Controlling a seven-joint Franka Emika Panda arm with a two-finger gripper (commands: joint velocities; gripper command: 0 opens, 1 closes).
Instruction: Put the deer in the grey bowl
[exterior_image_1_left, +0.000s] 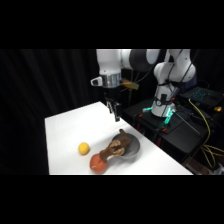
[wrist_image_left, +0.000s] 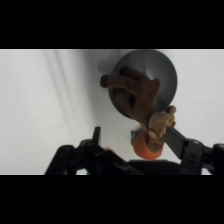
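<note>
**Deer draped over the bowl's rim, gripper up above the desk**

In the side view the gripper (exterior_image_1_left: 116, 112) hangs above the white desk (exterior_image_1_left: 67, 130), clear of everything on it, with nothing between its fingers. The wrist view shows the two fingers (wrist_image_left: 95, 135) spread apart — one at lower left, the other at lower right — and empty.

The grey bowl (exterior_image_1_left: 132, 145) sits near the desk's near-right edge. The deer (exterior_image_1_left: 114, 148) lies partly in it: one end of the brown body rests inside the bowl, while the rest slants out over the rim toward the red-orange fruit (exterior_image_1_left: 97, 164). The fruit sits on the desk just beside the bowl, and the deer's outer end touches or overlaps it; which of the two I cannot tell.

From the wrist view the deer (wrist_image_left: 142, 95) crosses the bowl (wrist_image_left: 162, 70) diagonally, its tan-patched end hanging past the rim right above the fruit (wrist_image_left: 145, 147).

A small yellow ball (exterior_image_1_left: 83, 148) rests on the desk apart from the fruit — farther from the bowl.
</note>
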